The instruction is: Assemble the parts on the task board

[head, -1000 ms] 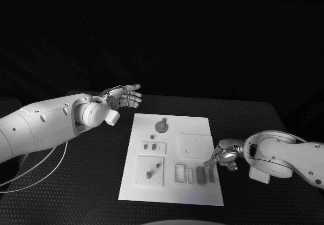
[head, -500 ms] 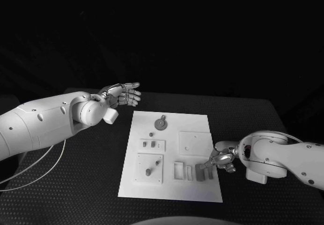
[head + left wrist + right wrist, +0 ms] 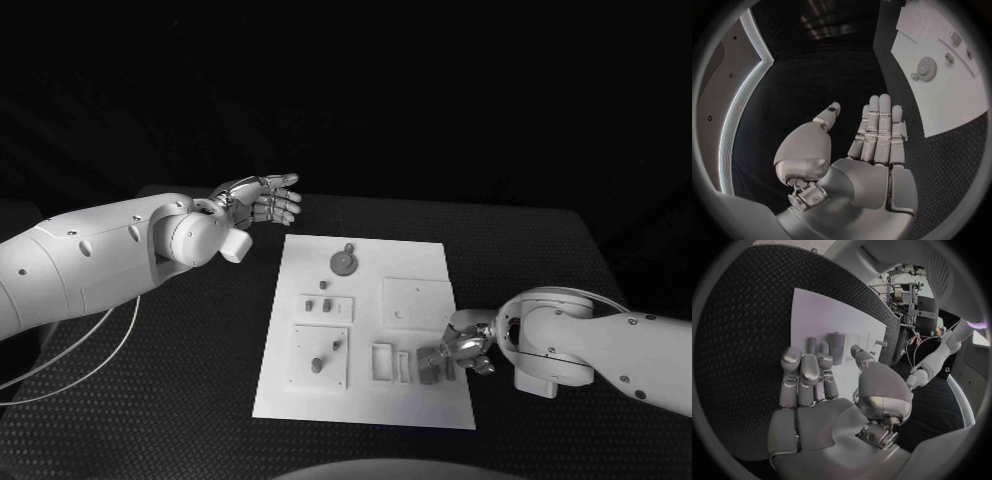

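The white task board (image 3: 418, 263) lies in the middle of the table. A round grey disc (image 3: 343, 264) sits near its far end, and small grey pieces (image 3: 327, 309) stand at mid-left. Two dark upright blocks (image 3: 428, 365) stand near the board's right front, beside two empty slots (image 3: 382, 363). My right hand (image 3: 466, 345) hovers at the board's right edge, right beside those blocks. In the right wrist view its fingers (image 3: 803, 371) reach straight out over the board (image 3: 817, 315) toward the grey blocks (image 3: 836, 345), holding nothing. My left hand (image 3: 260, 201) floats open beyond the board's far left corner, fingers (image 3: 879, 130) extended.
Another grey piece (image 3: 317, 369) sits in a square plate at the board's front left. The black textured table (image 3: 173, 380) surrounds the board. A thin cable (image 3: 87, 360) hangs under my left arm. The left wrist view shows the board's far end (image 3: 942, 95) with the disc (image 3: 927, 66).
My right hand has slid closer along the board's right edge, nearer the dark blocks. My left hand has stayed about where it was.
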